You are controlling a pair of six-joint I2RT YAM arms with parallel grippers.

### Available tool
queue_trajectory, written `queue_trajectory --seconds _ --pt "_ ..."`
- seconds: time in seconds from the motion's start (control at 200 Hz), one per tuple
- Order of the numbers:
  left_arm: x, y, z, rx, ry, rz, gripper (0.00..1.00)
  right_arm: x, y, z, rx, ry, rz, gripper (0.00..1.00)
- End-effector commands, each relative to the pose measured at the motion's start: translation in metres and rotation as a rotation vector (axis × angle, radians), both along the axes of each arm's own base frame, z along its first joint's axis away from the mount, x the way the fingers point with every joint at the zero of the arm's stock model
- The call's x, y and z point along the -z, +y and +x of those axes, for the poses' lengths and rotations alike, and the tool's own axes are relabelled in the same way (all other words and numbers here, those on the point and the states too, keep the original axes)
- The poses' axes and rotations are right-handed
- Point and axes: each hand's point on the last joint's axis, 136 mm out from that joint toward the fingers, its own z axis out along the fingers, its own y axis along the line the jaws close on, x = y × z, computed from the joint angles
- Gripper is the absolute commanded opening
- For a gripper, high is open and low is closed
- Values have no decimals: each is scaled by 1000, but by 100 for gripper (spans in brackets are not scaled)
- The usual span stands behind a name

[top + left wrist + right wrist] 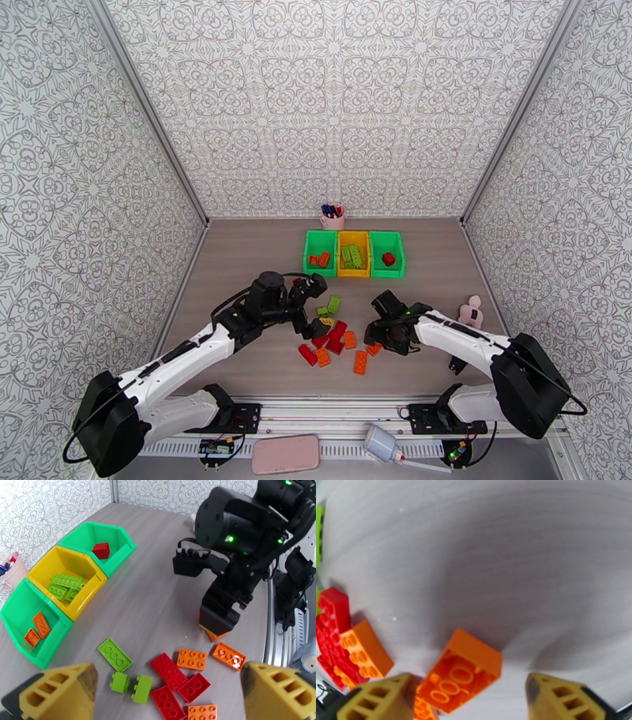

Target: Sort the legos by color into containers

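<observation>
Glossy studded plastic marks the legos [332,338]: red, orange and light-green bricks, short and long, scattered on the grey, streak-grained table [237,260] between the two arms. Behind them, three smooth rectangular containers stand in a row. The left green bin [319,253] holds orange bricks, the yellow bin [353,254] green ones, and the right green bin [387,256] one red cube. The left gripper [168,701] hangs low over the pile, facing the bins, its yellow hollow-celled fingers [59,693] spread wide with nothing gripped. The right gripper [472,701] points steeply down at the table, jaws apart around a tilted orange brick [462,673]; one finger is close beside it, the other clear.
</observation>
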Motion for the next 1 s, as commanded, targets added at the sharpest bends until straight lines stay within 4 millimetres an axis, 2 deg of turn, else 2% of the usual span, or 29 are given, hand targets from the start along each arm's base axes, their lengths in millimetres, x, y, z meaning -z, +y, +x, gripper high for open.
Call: queue_trajectory --seconds 0.0,0.115,0.42,0.6,0.71,0.81,0.995 --pt "1 -5 -4 38 -23 -11 100 -6 15 13 10 -26 39 65" --pt "3 -4 -5 38 -21 -8 100 -3 16 15 -2 -17 19 56" --pt "5 -4 -6 39 -16 -6 100 4 5 16 -38 5 -75 44" --pt "3 -3 -7 30 -23 -9 100 1 3 19 -47 -5 -97 33" --pt "5 1 -7 12 -18 -3 100 -13 4 28 -49 -65 -87 29" --pt "5 5 -7 -14 -20 -6 100 -33 12 46 -80 -160 -63 28" --pt "3 20 -9 -91 -25 -12 100 -82 42 97 -212 -401 -23 28"
